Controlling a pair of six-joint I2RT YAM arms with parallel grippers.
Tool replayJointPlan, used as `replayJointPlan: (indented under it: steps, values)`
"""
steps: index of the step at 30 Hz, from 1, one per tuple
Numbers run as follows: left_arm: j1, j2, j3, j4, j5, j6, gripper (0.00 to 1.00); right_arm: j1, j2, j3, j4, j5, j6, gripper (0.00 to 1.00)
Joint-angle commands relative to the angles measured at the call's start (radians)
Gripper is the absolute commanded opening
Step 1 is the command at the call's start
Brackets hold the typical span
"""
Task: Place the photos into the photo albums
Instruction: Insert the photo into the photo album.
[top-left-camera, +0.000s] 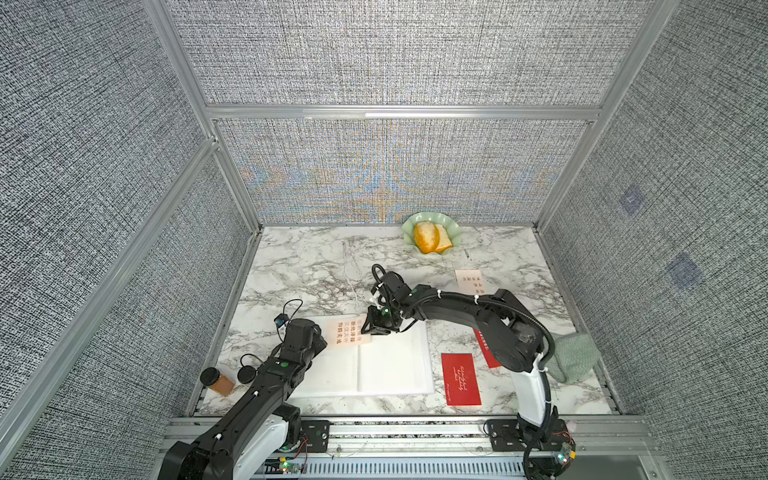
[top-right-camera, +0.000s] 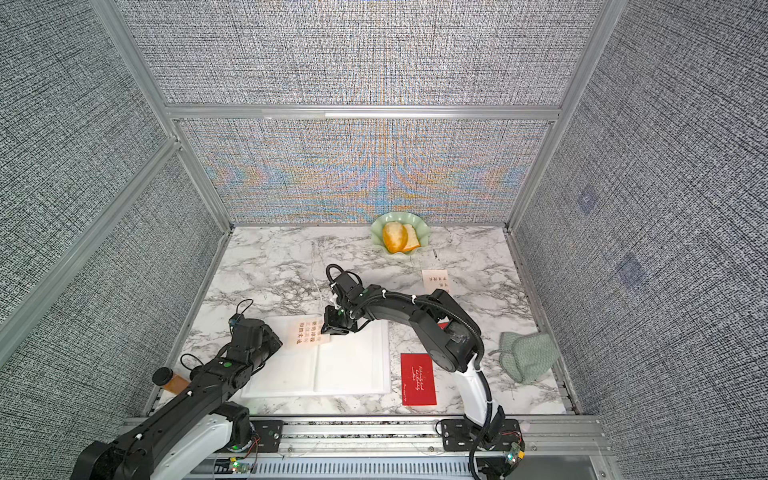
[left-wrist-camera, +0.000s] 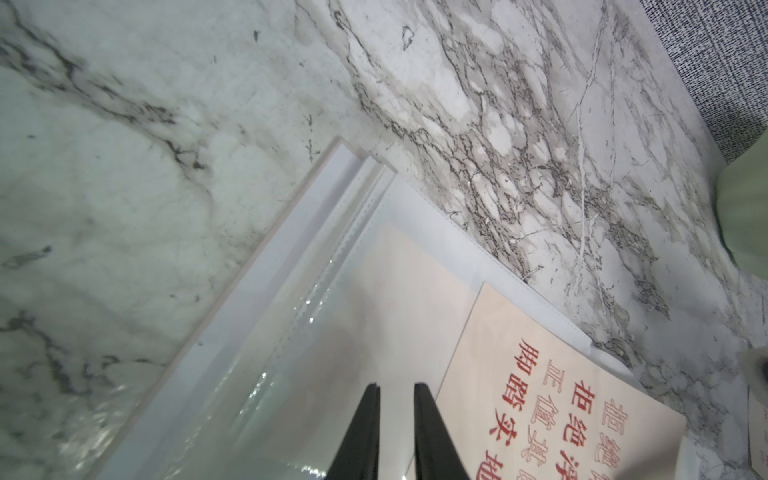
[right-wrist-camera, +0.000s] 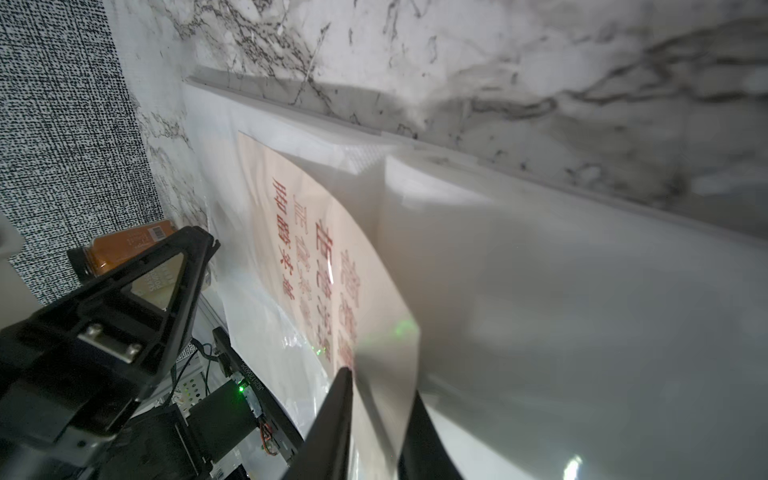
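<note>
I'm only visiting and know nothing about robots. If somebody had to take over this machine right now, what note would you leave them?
Left gripper: jaws slightly apart over the album, on the left arm's side; nothing seen between them.
Right gripper: jaws apart around a corner of the cream photo, which lies on that same page.
Done: album is open. I cannot tell if that photo is inside a sleeve.
Left to do: red photo, second red photo and far cream photo lie on the table.
</note>
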Motion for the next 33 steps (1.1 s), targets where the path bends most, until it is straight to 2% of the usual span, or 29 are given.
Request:
replayJointPlan:
  steps: [1,10,25,33]
  values:
    - [0.001,-0.001,0.002,0.000,-0.005,0.012,0.19,-0.002,-0.036,-0.026,-0.029,0.044,-0.017,0.23]
    - [0.000,0.018,0.011,0.011,0.004,0.014,0.19,0.012,0.001,0.013,-0.020,0.035,-0.004,0.23]
    - [0.002,-0.029,0.006,-0.029,-0.005,0.020,0.19,0.053,0.149,0.220,-0.061,-0.015,0.008,0.23]
    - [0.003,-0.028,0.013,-0.034,-0.002,0.025,0.19,0.055,0.167,0.191,0.029,-0.076,0.056,0.23]
